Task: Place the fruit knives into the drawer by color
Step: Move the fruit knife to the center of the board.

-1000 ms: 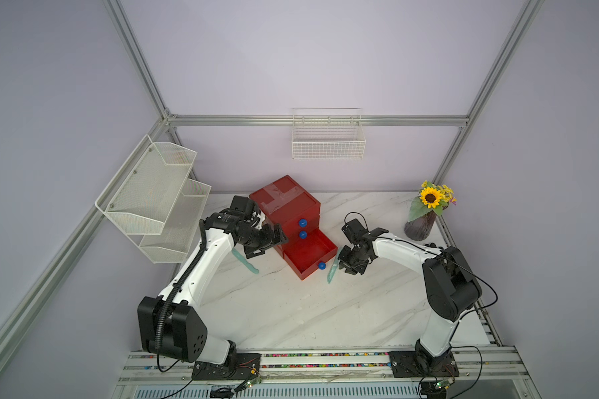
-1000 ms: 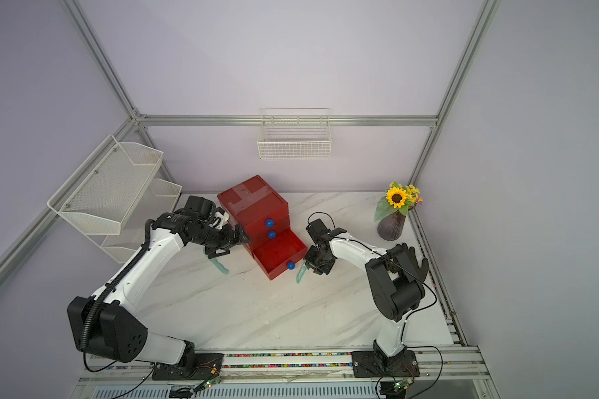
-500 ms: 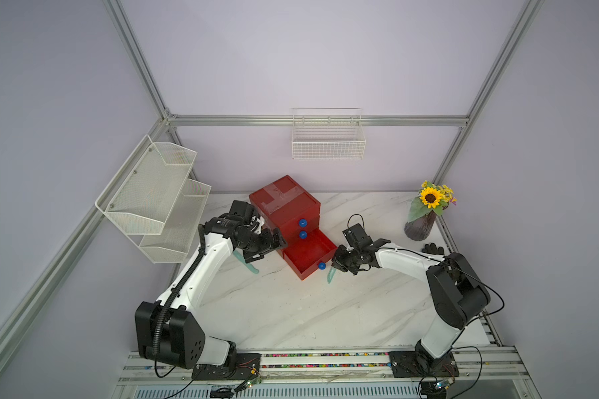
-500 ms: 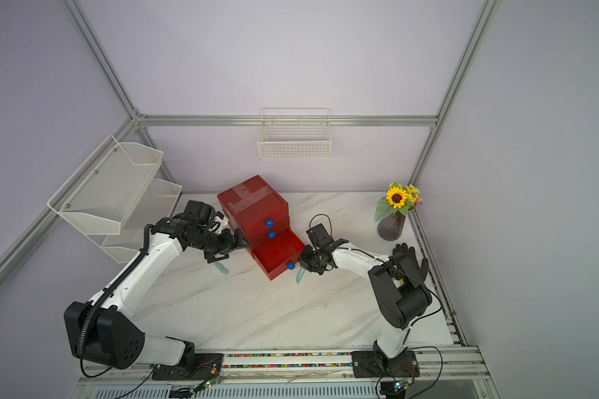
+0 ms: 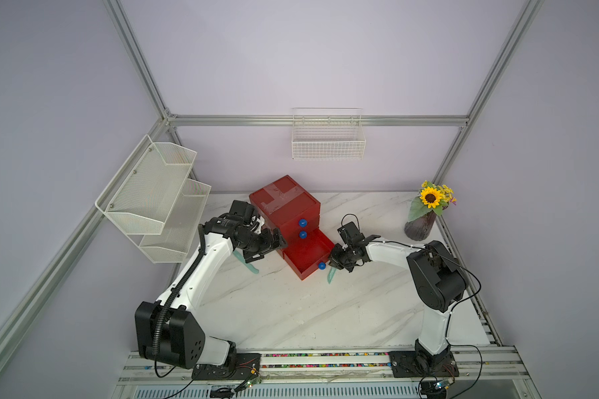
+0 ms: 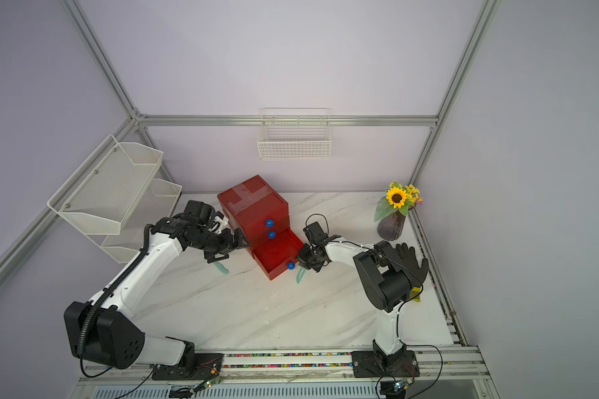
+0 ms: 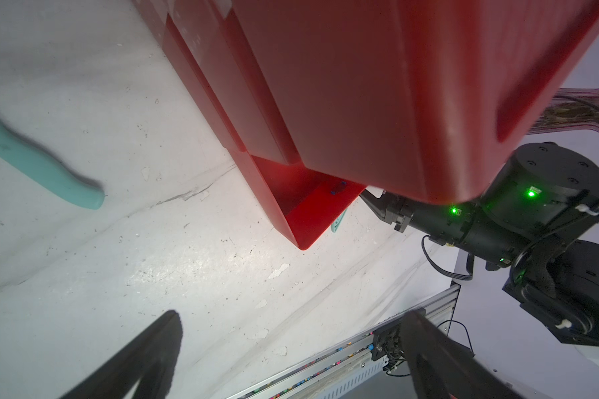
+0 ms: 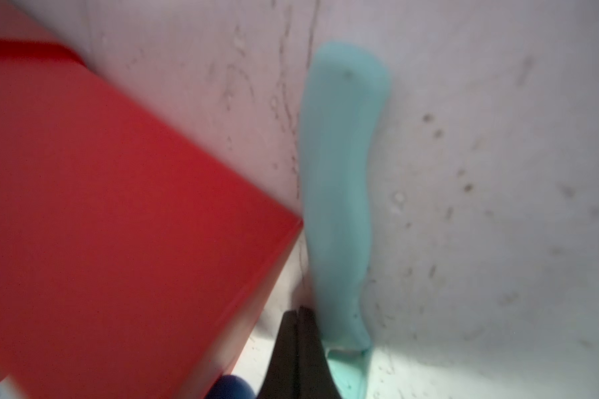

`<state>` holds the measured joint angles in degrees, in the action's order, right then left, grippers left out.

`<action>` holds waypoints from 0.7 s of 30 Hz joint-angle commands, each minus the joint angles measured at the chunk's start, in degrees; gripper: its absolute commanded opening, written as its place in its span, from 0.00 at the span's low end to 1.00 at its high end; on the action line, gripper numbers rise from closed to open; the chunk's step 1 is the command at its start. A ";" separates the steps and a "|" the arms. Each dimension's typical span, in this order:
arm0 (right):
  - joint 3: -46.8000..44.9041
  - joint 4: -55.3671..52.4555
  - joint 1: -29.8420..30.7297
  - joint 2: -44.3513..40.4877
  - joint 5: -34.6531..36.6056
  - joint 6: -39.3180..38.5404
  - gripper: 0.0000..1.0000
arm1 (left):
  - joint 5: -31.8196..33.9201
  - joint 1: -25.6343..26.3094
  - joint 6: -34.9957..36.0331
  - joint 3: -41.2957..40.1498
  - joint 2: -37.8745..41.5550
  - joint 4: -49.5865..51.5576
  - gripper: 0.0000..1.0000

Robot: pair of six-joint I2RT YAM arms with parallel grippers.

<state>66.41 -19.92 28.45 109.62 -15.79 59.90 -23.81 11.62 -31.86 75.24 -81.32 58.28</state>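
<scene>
The drawer cabinet (image 5: 284,203) is a glossy red plastic cube with strips of clear tape across its top. It stands at an angle on the far half of the desk (image 5: 291,311). Each drawer front carries a round blue knob (image 5: 302,222). The two upper drawers are shut, and the bottom drawer (image 5: 303,257) is pulled out toward the near right — a shallow, smooth-walled red tray.

Two fruit knives show, both slim and matte teal with gently curved handles. The left teal knife (image 5: 252,267) lies flat on the desk just left of the cabinet, partly beneath the left end effector (image 5: 274,241). That end effector's black fingers are spread wide and hold nothing. It hovers close to the cabinet's left side; whether it touches is unclear.

The right teal knife (image 5: 330,275) lies on the desk just beside the open drawer's front right corner. The right end effector (image 8: 297,317) is down at that knife's middle with its fingers pressed together. In the right wrist view the knife runs along their side, not between them.

The desk is white with grey marble veining and small scuffs. Pale lilac walls and aluminium frame rails enclose it. A white wire basket (image 5: 327,145) hangs on the far wall and white mesh shelves (image 5: 153,193) on the left wall. A dark ribbed vase (image 5: 421,224) holding a sunflower stands in the far right corner.
</scene>
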 commanded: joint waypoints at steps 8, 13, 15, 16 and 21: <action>-3.68 -6.11 -5.51 -6.05 3.40 -4.50 0.00 | -1.70 -0.72 1.09 0.96 0.90 -1.85 1.00; 3.51 -10.20 -5.42 -10.06 7.00 -13.07 0.00 | -1.92 -0.81 1.18 1.06 -1.05 -1.86 1.00; 7.08 -13.77 -5.41 -10.72 8.75 -16.91 0.06 | -1.88 -0.80 1.25 0.94 -1.02 -1.86 1.00; 9.64 -17.07 -5.38 -10.33 10.26 -19.73 0.21 | -1.93 -0.81 1.27 0.79 -1.01 -1.86 1.00; 17.68 -29.45 -4.73 -3.96 15.76 -33.67 0.75 | -1.98 -0.81 1.36 0.12 -1.27 -2.11 1.00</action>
<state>82.32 -38.57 23.18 102.13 -4.95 36.91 -24.99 11.27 -31.81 75.20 -82.72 57.82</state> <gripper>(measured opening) 0.720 0.999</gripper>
